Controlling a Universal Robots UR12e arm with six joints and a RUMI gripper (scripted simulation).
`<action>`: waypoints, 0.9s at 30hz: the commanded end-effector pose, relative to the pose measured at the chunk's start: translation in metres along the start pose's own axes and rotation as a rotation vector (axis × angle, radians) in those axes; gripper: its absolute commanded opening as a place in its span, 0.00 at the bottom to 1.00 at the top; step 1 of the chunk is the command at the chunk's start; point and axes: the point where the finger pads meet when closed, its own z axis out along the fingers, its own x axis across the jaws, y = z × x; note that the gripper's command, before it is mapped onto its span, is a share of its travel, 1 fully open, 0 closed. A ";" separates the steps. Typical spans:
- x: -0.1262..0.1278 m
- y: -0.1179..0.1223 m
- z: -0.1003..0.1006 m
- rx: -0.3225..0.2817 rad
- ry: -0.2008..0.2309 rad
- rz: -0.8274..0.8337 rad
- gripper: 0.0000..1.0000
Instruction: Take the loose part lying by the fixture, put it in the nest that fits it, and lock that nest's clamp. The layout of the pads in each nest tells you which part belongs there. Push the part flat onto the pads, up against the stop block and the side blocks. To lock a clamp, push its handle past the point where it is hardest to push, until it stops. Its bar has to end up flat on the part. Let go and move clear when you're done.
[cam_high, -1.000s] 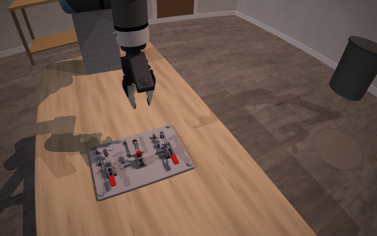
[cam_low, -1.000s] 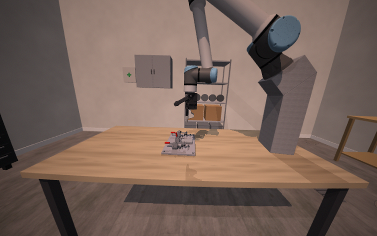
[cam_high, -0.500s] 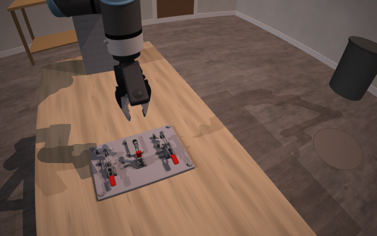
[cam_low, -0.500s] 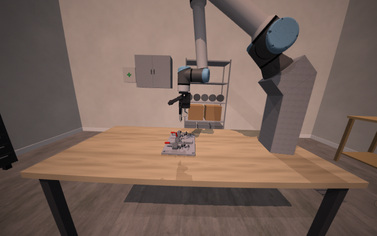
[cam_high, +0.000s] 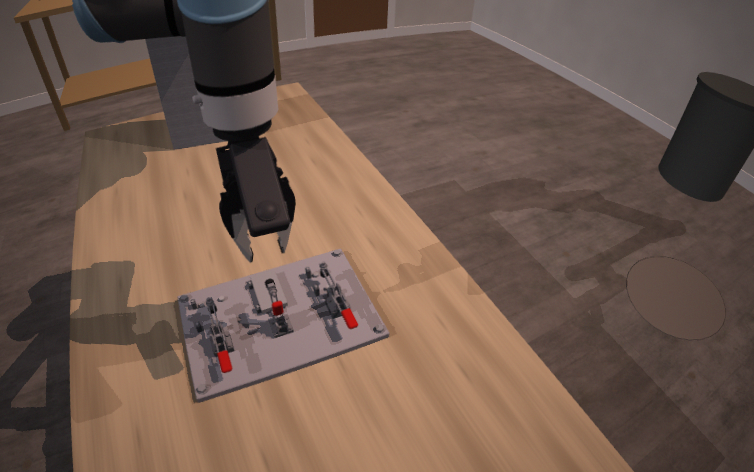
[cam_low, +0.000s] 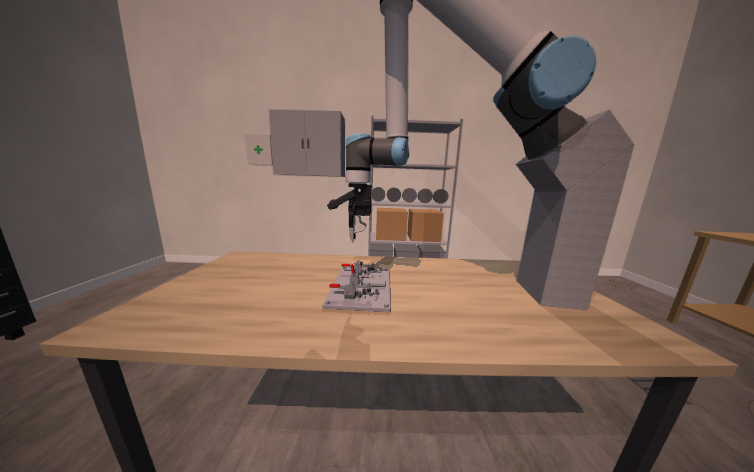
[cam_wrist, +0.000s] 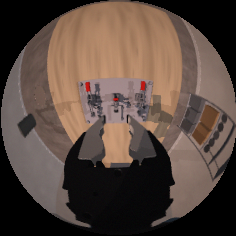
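1. Three toggle clamps sit on the grey fixture plate (cam_high: 311, 364) in the top view, on the wooden surface (cam_high: 389, 423). The left red handle (cam_high: 224, 360) and right red handle (cam_high: 348, 317) lie low; the middle red handle (cam_high: 277, 307) stands raised. The gripper (cam_high: 264, 248) hangs above the plate's far edge, fingers (cam_high: 243, 243) partly spread, pinching nothing. I cannot tell the loose part from the fixture hardware.
2. Exterior view: the gripper (cam_low: 352, 238) hovers well above the plate (cam_low: 356, 305), apart from it. A shelf rack (cam_low: 458, 166) stands behind.
3. Wrist view: both fingers frame bare wood, with the plate (cam_wrist: 107, 117) beyond their tips.
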 end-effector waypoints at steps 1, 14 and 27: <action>0.002 -0.003 0.001 -0.001 -0.001 0.000 0.28; 0.001 -0.003 0.019 -0.001 -0.001 -0.001 0.28; 0.000 -0.003 0.061 0.000 -0.002 -0.001 0.28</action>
